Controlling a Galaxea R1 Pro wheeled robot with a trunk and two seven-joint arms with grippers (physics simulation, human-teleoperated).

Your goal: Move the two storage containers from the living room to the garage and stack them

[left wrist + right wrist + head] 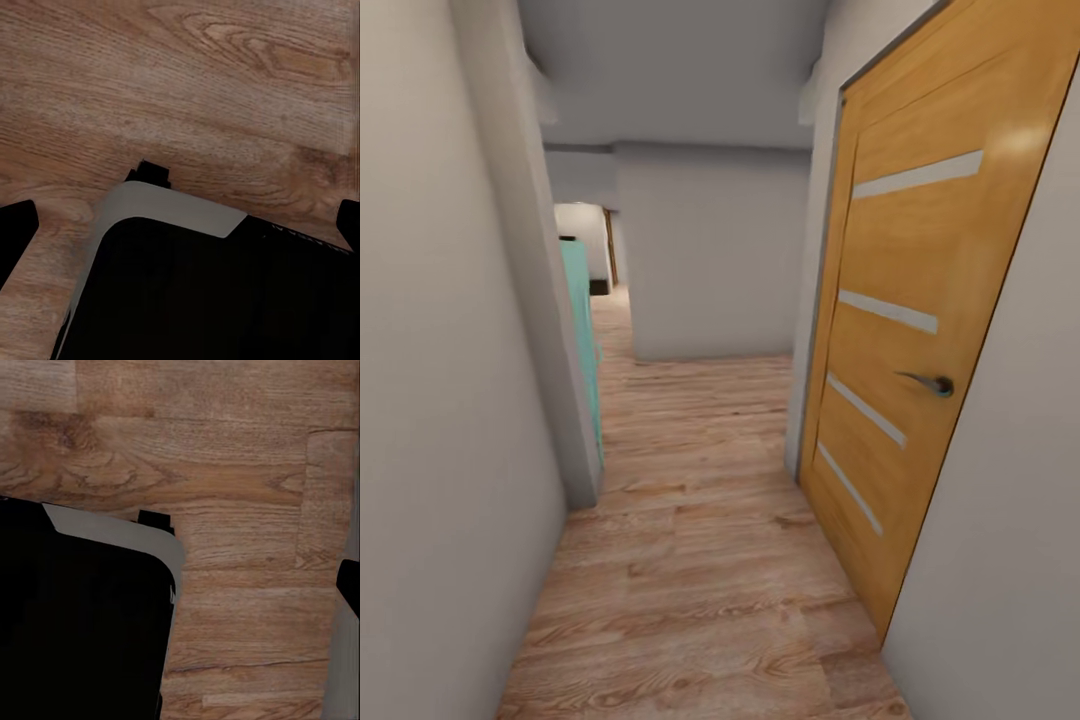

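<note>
The robot stood in a narrow corridor with a light wood plank floor [700, 560], not the garage; neither storage container appeared in any view, so their whereabouts could not be established. In the left wrist view, the fingers [16, 232] showed as dark tips at opposite frame edges, apart and empty, above the robot's dark base [210, 300]. In the right wrist view one finger [349, 585] showed at the frame edge; whether that pair stood apart or together could not be told. Principal risk, as judged: scraping the base or an elbow on the wooden door [920, 340] and its handle [932, 383] on the right-finger side, or clipping the white wall corner [575, 440] on the left-finger side. Open room ran straight ahead, then bent past the teal object [582, 330] behind that corner.
</note>
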